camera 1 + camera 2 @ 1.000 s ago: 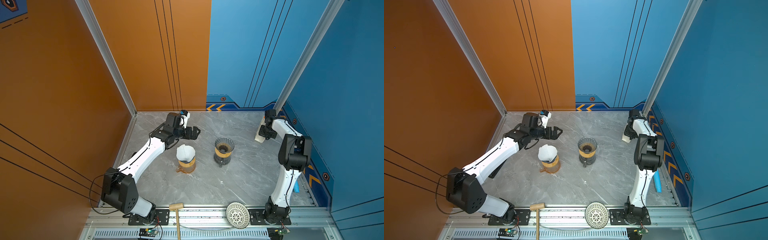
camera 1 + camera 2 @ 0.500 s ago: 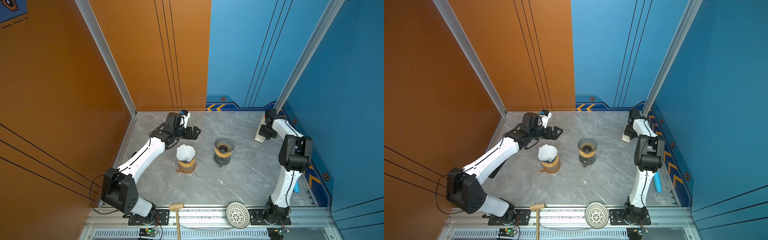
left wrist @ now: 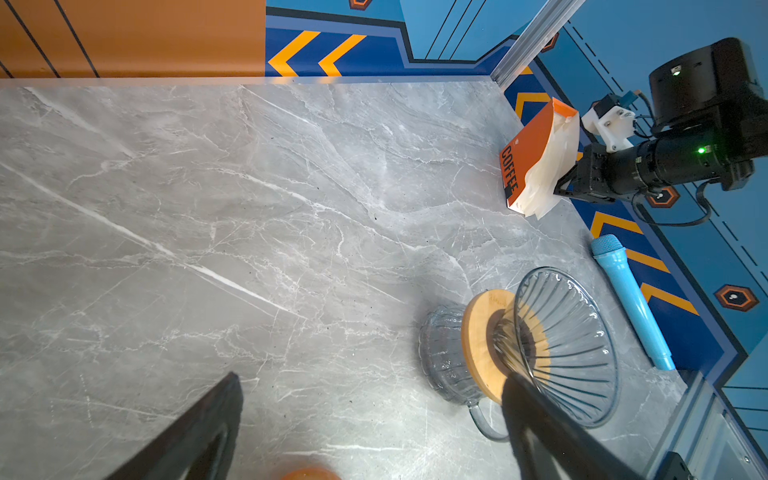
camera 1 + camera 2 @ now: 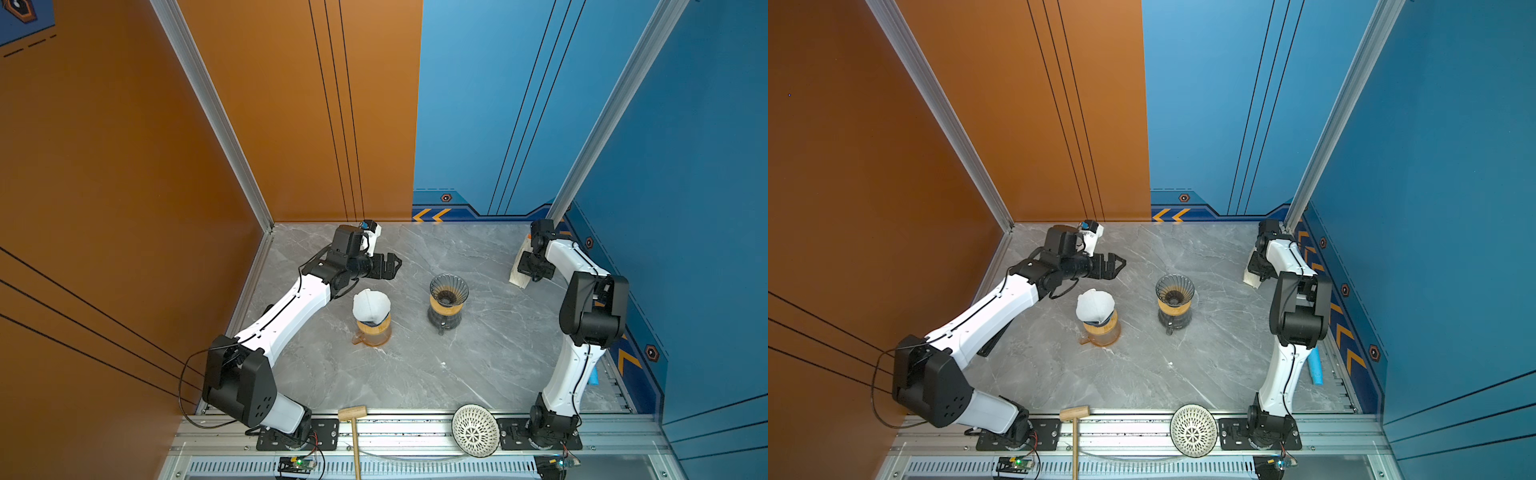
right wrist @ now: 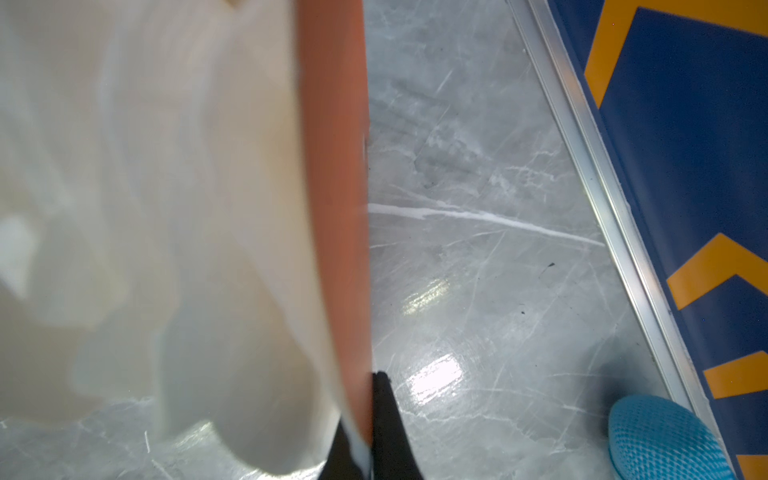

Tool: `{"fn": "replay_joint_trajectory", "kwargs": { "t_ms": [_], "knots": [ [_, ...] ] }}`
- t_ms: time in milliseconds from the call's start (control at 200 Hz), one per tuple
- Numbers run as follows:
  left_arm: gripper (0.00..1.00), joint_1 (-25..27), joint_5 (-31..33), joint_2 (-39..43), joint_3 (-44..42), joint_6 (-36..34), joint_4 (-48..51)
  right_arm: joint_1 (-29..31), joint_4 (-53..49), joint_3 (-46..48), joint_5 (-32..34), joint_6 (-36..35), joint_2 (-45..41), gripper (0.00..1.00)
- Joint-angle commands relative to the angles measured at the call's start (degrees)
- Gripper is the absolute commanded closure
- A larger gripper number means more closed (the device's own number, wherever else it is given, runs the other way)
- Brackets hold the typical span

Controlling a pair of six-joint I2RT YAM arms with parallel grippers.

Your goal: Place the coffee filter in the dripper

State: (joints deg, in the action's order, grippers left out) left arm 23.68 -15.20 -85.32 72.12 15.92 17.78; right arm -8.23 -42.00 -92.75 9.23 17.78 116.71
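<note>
Fingers (image 3: 199, 424) of the left gripper (image 4: 391, 266) are spread wide and grip nothing, hovering over the grey table (image 4: 457, 374) just behind the two brewers. Those of the right gripper (image 4: 527, 271) are pressed together on the edge of the one filter pack (image 3: 536, 166), an orange sleeve of white papers standing by the far right wall. Whether a single paper is pinched I cannot tell.

Two drippers stand near each other, not touching. One white coffee filter (image 4: 371, 305) sits in the left dripper atop an amber carafe (image 4: 374, 332). The glass dripper (image 4: 449, 286) on a dark carafe (image 4: 444, 322) shows bare ribbed walls.

One blue microphone (image 3: 631, 303) lies along the right wall. One wooden mallet (image 4: 353, 424) and one white lattice bowl (image 4: 475, 424) rest on the front rail.
</note>
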Motion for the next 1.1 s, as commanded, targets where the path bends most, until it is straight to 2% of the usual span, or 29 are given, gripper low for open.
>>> {"fn": "replay_joint_trajectory", "kwargs": {
  "t_ms": [0, 1097],
  "knots": [
    [0.02, 0.26, -1.06, -0.11, 1.37, 0.07, 1.12, 0.41, -1.97, 0.12, -0.28, 0.06, -1.44, 1.0],
    [0.02, 0.86, -0.79, 2.06, -0.19, 0.25, 1.16, 2.78, -1.95, 11.6, -3.15, 4.46, -11.47, 1.0]
  ]
}}
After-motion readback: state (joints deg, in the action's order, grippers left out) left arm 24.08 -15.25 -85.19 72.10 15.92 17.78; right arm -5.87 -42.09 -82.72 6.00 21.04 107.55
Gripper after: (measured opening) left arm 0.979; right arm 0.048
